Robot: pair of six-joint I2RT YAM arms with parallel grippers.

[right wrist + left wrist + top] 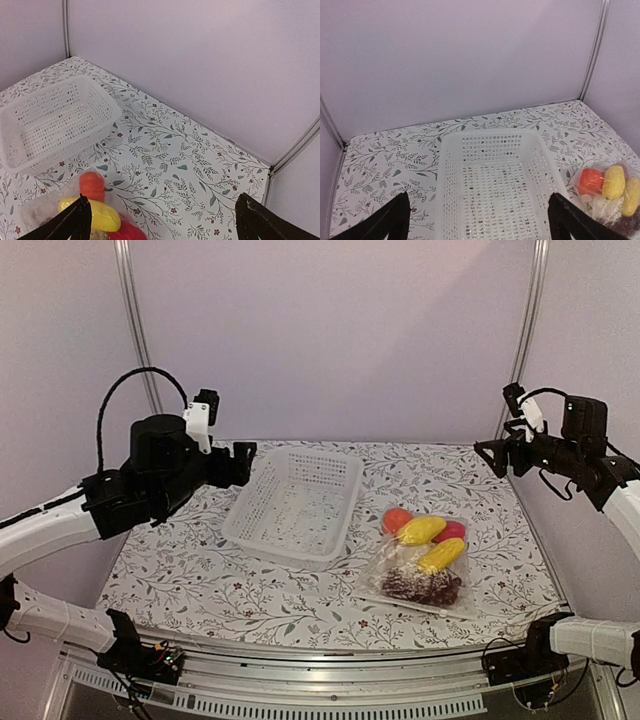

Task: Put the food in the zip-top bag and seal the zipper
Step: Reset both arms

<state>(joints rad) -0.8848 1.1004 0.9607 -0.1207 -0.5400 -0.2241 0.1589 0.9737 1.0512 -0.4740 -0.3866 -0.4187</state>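
- The zip-top bag [418, 570] lies flat on the right near part of the table [200, 580], just beside the white basket [295, 502]. The food looks to be inside it: pumpkin [397, 520], yellow pieces [422, 530], red pepper [452, 531] and grape bunch [420, 587]. We cannot pick out the cauliflower with any certainty.
- The left gripper [242, 464] hovers by the basket's far left corner, and the right gripper [490, 455] hangs high over the table's right edge. Both have their jaws spread wide and hold nothing.
- We judge that loading is done and sealing remains. We take the pale straight strip along the bag's near edge for the zipper [410, 604]. We cannot tell whether it is pressed shut.
- To seal well, we would pin one end of the strip and pinch along it with the other gripper. The produce should sit back from the mouth so the strip lies flat.
- The strip runs close to the table's front edge, so a sliding pinch could drag the floppy bag off.
- The basket crowds the bag's left side and the frame post [527, 330] stands near the right arm. The open room is the table front left.
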